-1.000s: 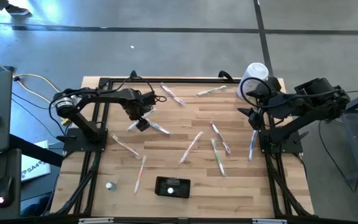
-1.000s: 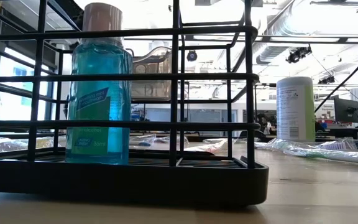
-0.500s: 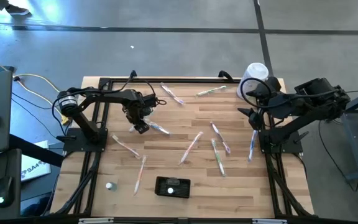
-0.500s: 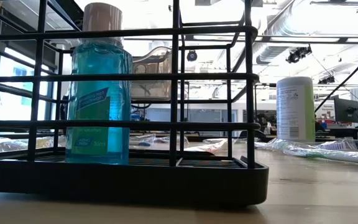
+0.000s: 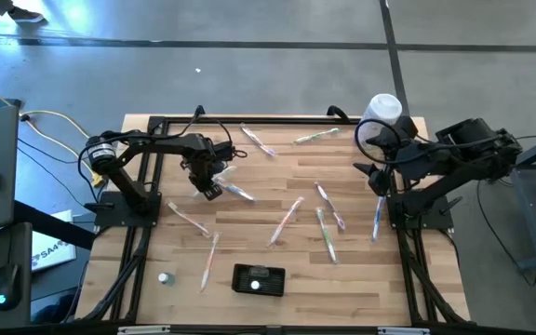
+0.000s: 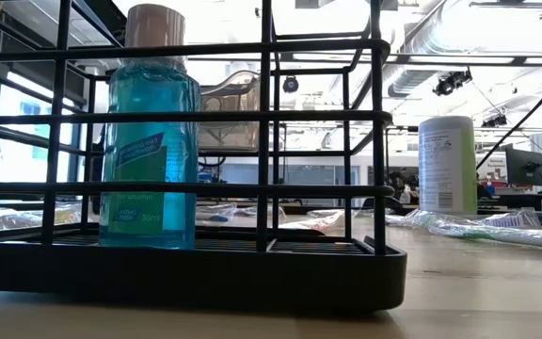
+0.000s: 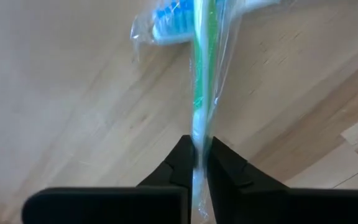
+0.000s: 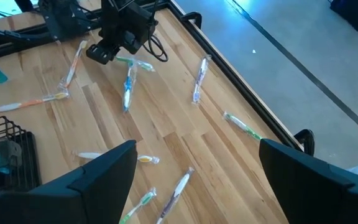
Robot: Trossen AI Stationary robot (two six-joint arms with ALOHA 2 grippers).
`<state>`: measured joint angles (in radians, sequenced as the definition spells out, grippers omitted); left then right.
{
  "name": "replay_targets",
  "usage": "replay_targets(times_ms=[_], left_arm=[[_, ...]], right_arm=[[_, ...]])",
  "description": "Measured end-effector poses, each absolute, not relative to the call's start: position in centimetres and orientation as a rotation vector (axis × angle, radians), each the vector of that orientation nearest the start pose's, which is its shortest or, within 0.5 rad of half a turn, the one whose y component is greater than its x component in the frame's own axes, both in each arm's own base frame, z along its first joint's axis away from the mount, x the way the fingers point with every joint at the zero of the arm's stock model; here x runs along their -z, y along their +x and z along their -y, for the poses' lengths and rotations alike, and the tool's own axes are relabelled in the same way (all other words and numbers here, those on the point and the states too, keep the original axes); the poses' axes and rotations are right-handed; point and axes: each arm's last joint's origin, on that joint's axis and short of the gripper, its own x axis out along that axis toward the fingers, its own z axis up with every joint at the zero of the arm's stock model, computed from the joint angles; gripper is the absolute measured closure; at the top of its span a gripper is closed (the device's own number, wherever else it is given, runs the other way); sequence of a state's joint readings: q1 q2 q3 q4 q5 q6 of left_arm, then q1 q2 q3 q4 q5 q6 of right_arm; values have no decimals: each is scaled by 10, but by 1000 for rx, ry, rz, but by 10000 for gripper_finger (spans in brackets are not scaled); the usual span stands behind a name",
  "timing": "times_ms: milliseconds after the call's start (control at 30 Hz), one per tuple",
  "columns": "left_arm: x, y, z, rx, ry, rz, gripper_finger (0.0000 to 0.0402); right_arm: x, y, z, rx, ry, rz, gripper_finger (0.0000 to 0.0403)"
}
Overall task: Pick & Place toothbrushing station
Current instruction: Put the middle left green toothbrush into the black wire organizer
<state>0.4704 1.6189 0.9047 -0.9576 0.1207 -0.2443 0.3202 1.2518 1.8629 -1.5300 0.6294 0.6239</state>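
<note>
Black wire and a solid tray: from above, the toothbrushing station [image 5: 258, 279] sits by the worktop's [image 5: 361, 270] near edge. The low view suggests it is rigid and light, best lifted by its top rail. The left gripper [image 7: 196, 163] pinches a wrapped toothbrush [image 7: 201, 74]; the right gripper [image 8: 197, 171] gapes empty.

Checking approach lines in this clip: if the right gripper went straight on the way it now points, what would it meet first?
Probably bare table: the open right gripper aims down at the wood between wrapped toothbrushes, the nearest being one by its fingers. Depth is unclear.
</note>
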Motion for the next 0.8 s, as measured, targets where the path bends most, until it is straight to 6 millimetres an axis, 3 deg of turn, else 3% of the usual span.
replay_targets(times_ms=[233,400,567,800], left_arm=[[-169,213,-102,-495,-714,-1604,385],[-197,212,-94,-453,-697,-1513,385],[-248,210,-86,-455,-678,-1340,385],[-340,209,-61,-420,-597,-931,385]], right_arm=[[-471,156,-34,525,172,-685,72],[-472,156,-33,542,173,-674,72],[-472,156,-31,620,267,-622,72],[-473,158,-24,666,344,-592,72]])
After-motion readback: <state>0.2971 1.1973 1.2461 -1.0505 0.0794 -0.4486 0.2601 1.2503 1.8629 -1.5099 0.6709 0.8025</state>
